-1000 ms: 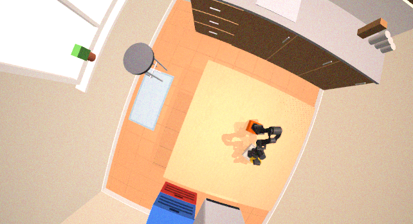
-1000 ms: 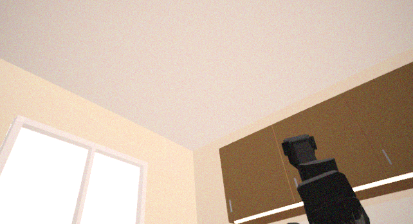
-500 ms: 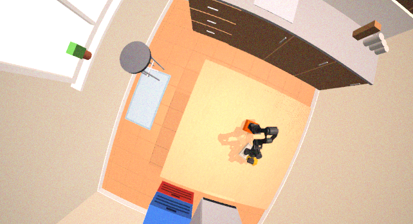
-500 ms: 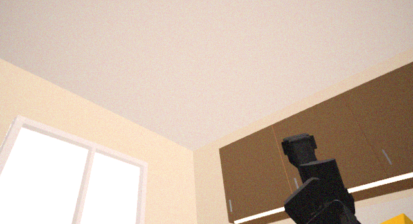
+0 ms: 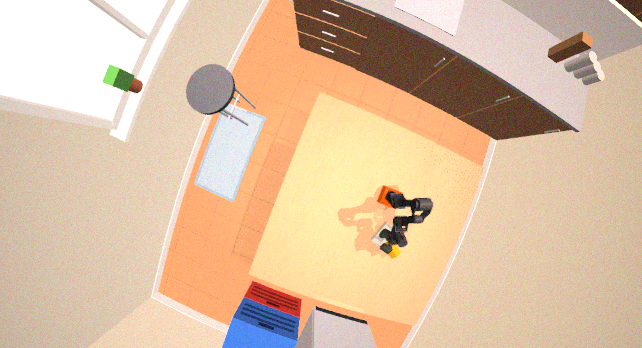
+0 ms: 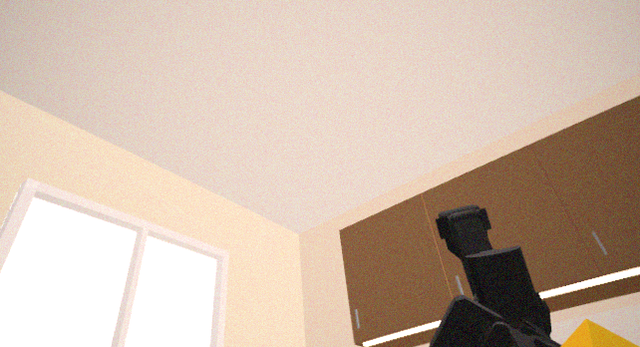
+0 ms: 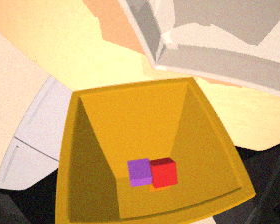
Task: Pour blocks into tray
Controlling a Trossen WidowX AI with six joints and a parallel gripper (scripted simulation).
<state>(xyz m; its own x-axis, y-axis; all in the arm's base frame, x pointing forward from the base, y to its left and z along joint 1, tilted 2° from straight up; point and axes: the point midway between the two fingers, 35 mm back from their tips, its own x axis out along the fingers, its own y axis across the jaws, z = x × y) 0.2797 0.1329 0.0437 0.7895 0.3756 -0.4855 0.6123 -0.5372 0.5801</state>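
The claw (image 5: pixel 387 249) (image 7: pixel 138 143) stood part-way open, its fingers closed on the yellow cup (image 5: pixel 395 252) (image 6: pixel 590 335) (image 7: pixel 131 120), one dark finger to either side of it. The cup was held up off the tabletop (image 5: pixel 320 201) (image 7: pixel 51 60), just beside the pale tray (image 5: pixel 376 240) (image 7: pixel 221 62) in the top view. From the wrist, the cup's mouth faced the camera, and the tray's corner and two of its walls showed beyond the far rim.

Inside the cup lay a purple block (image 7: pixel 139 172) and a red block (image 7: pixel 164 173), side by side and touching in that view. A sliver of orange showed under the red one; what it belonged to could not be told. The black arm (image 5: pixel 420 208) (image 6: pixel 503 280) reached from an orange base (image 5: pixel 383 196), bent out to one side and came back toward the tray. Part of the tray was hidden under the arm in the top view. Shadows fell across the tabletop and into the tray.
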